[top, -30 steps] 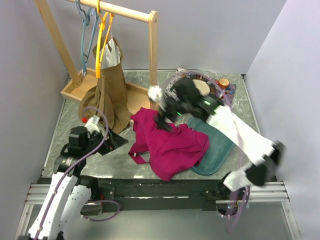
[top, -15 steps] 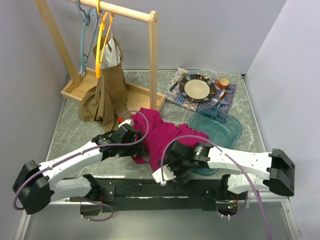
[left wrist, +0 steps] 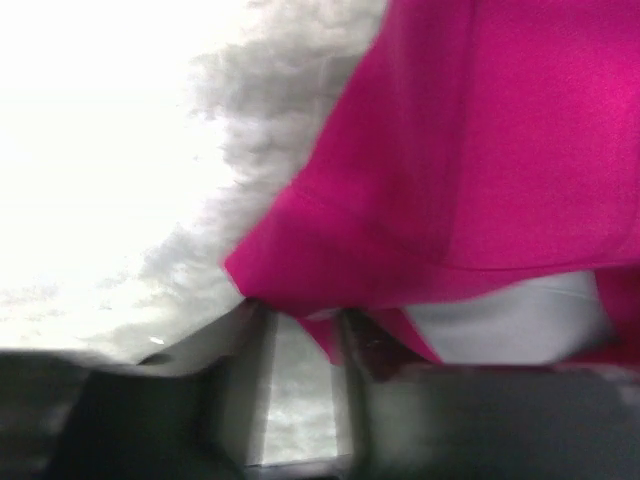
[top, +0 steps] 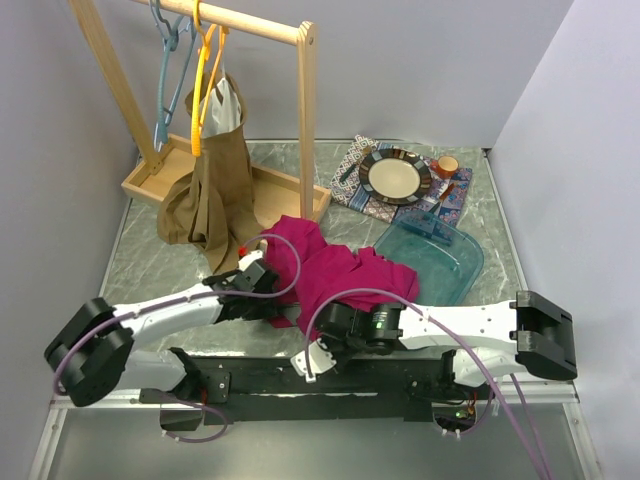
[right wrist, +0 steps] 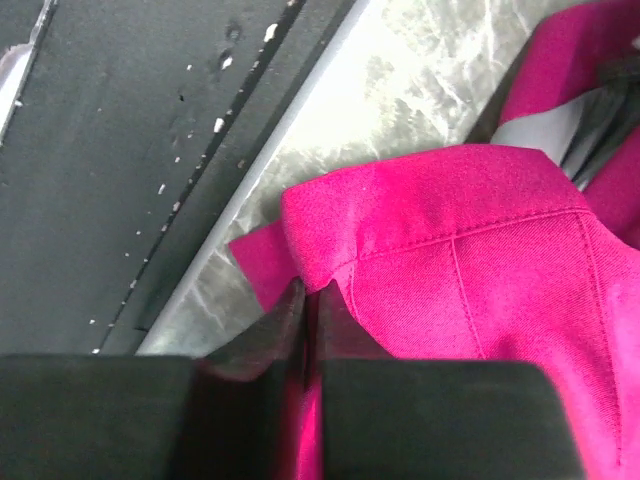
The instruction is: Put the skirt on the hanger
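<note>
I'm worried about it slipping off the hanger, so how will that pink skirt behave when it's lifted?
Probably floppy: the pink skirt lies crumpled in folds, so it should sag from wherever it's pinched. Likely light: the right gripper pinches only its hemmed edge. The weave looks matte, probably not slippery.

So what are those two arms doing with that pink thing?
They are taking hold of a magenta skirt crumpled on the table. The right gripper is pinched shut on its near edge; the left gripper has its fingers apart around another edge. Neither arm is near the hangers on the rack behind.
</note>
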`<state>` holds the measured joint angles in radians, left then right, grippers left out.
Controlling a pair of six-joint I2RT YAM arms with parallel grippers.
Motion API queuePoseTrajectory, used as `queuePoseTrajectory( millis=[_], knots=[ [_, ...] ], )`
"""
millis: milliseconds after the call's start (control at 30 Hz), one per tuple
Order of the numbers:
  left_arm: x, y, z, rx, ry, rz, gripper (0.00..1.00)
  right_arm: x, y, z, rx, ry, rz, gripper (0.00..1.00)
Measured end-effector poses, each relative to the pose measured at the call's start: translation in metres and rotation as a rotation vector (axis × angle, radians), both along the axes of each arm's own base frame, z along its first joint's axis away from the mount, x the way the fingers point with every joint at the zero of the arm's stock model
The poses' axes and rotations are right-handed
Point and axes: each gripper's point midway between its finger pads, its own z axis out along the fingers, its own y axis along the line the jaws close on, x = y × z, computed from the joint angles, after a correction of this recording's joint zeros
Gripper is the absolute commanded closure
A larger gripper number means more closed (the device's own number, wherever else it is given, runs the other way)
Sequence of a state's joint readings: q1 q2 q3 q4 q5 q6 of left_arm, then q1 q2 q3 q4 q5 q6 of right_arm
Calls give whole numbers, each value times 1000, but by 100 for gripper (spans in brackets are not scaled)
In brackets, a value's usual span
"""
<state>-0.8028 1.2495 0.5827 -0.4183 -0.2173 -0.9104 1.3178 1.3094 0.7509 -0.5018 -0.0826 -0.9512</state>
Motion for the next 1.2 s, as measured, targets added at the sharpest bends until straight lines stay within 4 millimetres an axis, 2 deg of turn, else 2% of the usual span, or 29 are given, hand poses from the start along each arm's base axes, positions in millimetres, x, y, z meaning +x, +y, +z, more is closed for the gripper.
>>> queuePoseTrajectory(
  millis=[33, 67, 100, 167, 233, 300, 333, 367, 400, 467, 533, 567, 633, 667, 733, 767, 833, 900, 1000, 1067, 1133, 1200],
  knots=[
    [1, 1, -3, 12, 2, 6, 81, 0, 1, 1, 3, 1, -7, 100],
    [2, 3, -4, 22, -1, 11, 92, 0, 2, 3, 5, 3, -11, 100],
    [2, 5, -4, 30, -6, 16, 96, 0, 3, 6, 8, 9, -17, 100],
    [7, 8, 4, 28, -41, 39, 99, -1, 9, 19, 24, 22, -22, 100],
    [11, 13, 22, 6, -98, 64, 99, -1, 20, 41, 57, 37, -29, 100],
    [15, 18, 48, -26, -167, 94, 99, 2, 37, 78, 122, 48, -34, 100],
    [17, 22, 65, -46, -205, 111, 99, 4, 47, 103, 169, 47, -37, 100],
    [19, 26, 85, -69, -249, 132, 99, 7, 60, 140, 241, 43, -41, 100],
    [21, 30, 107, -98, -298, 157, 99, 10, 65, 157, 279, 38, -45, 100],
    [23, 40, 153, -160, -395, 205, 99, 14, 74, 213, 378, 34, -54, 100],
    [21, 57, 203, -224, -500, 257, 99, 17, 83, 284, 524, 29, -58, 100],
    [17, 67, 230, -258, -551, 283, 99, 17, 84, 313, 589, 30, -54, 100],
    [10, 84, 266, -304, -623, 321, 99, 18, 81, 361, 702, 39, -54, 100],
    [3, 97, 291, -334, -668, 346, 99, 18, 78, 382, 754, 50, -54, 100],
    [-6, 116, 326, -377, -731, 384, 99, 23, 68, 412, 829, 62, -69, 100],
    [-10, 123, 339, -391, -754, 397, 99, 26, 64, 419, 850, 68, -78, 100],
    [-15, 135, 358, -409, -791, 419, 99, 34, 59, 420, 859, 83, -106, 100],
    [-18, 142, 363, -398, -802, 429, 99, 42, 57, 404, 837, 110, -134, 100],
    [-18, 142, 348, -348, -775, 423, 99, 54, 56, 353, 746, 194, -196, 100],
    [-15, 137, 331, -315, -746, 408, 99, 67, 58, 303, 674, 262, -253, 100],
    [-10, 128, 307, -279, -704, 383, 99, 78, 54, 251, 593, 324, -321, 100],
    [-6, 116, 279, -252, -657, 354, 99, 86, 46, 211, 535, 359, -381, 100]
  ],
)
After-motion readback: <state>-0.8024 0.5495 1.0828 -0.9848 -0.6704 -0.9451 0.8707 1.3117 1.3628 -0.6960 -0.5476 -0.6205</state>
